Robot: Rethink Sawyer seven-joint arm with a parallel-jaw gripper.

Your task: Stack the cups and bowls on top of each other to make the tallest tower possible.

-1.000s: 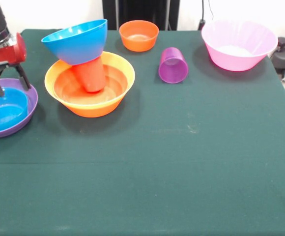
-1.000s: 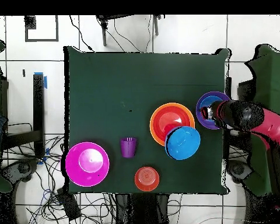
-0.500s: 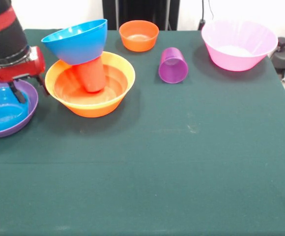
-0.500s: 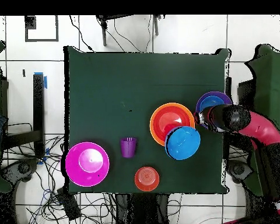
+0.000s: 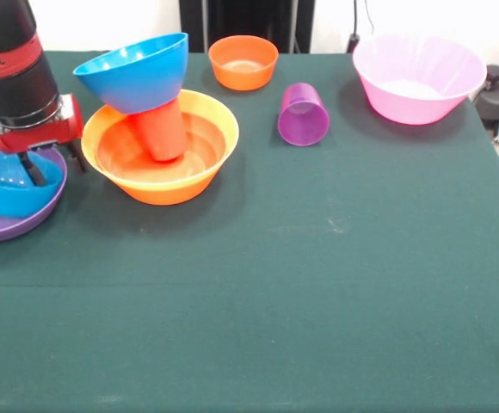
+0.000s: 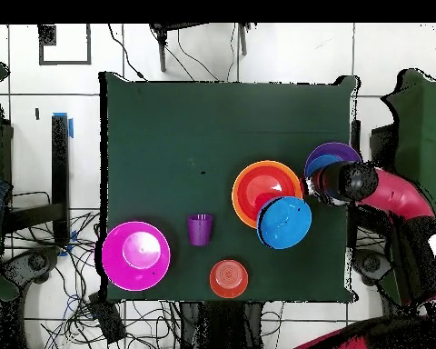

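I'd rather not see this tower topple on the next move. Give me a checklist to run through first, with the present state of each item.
1. Gripper shut on the small blue bowl: not ok, it is open; one finger sits inside the rim, and the bowl is tilted and raised.
2. Small blue bowl free of the purple bowl: cannot tell, its underside may touch.
3. Large blue bowl level on the red cup: not ok, it leans.
4. Red cup upright in the large orange bowl: not ok, it leans.
5. Clearance between arm and large orange bowl: not ok, very close.
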